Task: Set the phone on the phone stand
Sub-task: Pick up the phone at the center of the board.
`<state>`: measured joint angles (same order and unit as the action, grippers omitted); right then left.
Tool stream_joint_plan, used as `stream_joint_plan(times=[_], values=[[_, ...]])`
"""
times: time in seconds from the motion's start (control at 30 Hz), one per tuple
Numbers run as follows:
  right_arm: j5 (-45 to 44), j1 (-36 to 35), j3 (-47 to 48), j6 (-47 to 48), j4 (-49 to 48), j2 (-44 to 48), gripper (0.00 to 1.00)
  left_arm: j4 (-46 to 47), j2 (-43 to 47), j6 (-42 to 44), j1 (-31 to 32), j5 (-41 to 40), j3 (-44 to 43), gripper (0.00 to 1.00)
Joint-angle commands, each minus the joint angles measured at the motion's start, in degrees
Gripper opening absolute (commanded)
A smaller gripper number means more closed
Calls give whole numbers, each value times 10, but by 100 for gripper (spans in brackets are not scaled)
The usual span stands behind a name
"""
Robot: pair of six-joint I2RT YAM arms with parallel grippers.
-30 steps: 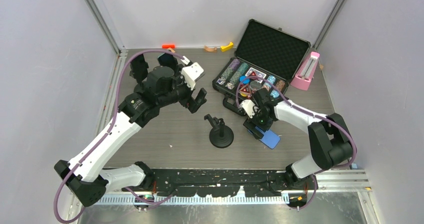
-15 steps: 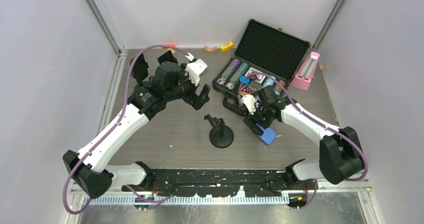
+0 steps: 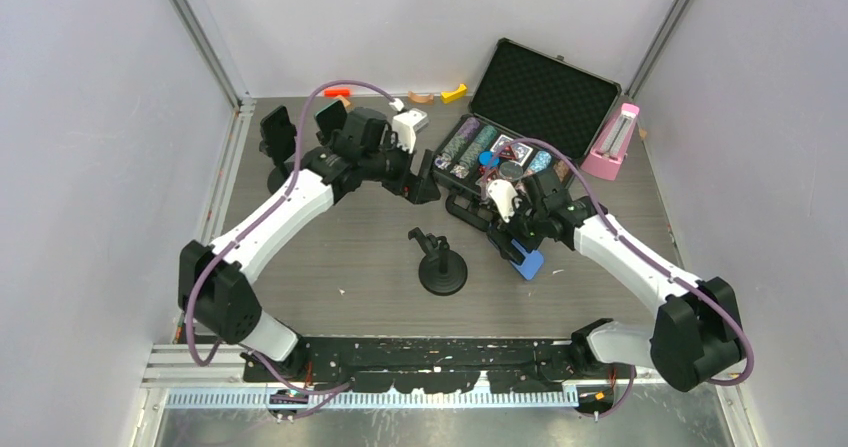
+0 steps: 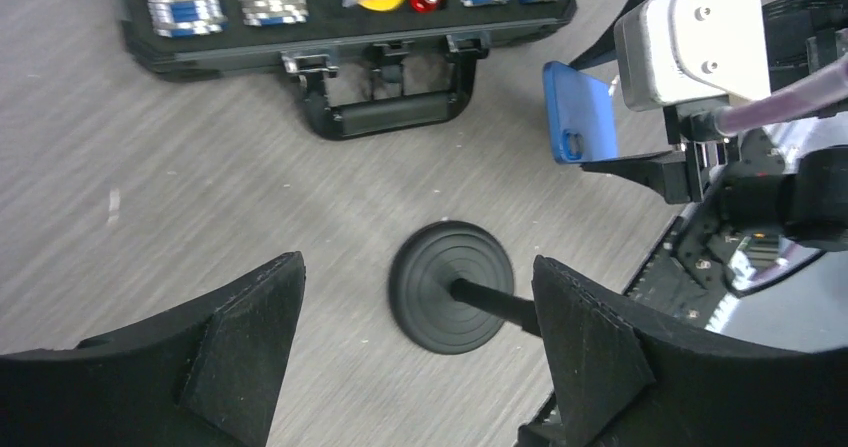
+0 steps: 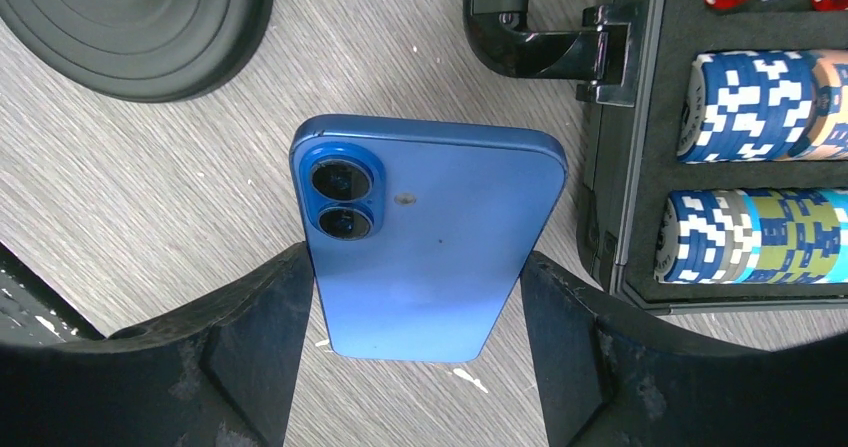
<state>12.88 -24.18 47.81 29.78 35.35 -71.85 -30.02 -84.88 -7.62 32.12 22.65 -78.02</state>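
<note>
Phone (image 5: 425, 237), blue, twin-lens back toward the wrist camera: we log it clamped by its long edges in the right pincer (image 5: 415, 312), apparently clear of the desk (image 3: 330, 257). It sits between the phone stand (image 3: 441, 267) and the open chip case (image 3: 520, 117), touching neither. Left pincer (image 4: 415, 342): spread wide, holding nothing, with the stand's round base showing between its fingers.

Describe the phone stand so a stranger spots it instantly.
Find the open black chip case, far right. Nearer the arms, mid-table, stands the phone stand: a round ringed black disc with a thin stem, unlike the flat blue phone beside it.
</note>
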Motion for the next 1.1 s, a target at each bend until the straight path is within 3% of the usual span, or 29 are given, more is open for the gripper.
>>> stream_joint_plan(times=[0.0,0.33,0.77,1.07], values=[[26,1,23,-17,-36,35,10,49,-34,-61,0,91,-30,85],[32,-27,65,-60,-55,56,10,101,-159,-160,7,221,-82,79],[-2,-62,94,-76,-69,45,10,128,-254,-227,44,255,-137,73],[-16,-64,90,-70,-67,50,10,124,-278,-236,62,245,-142,56]])
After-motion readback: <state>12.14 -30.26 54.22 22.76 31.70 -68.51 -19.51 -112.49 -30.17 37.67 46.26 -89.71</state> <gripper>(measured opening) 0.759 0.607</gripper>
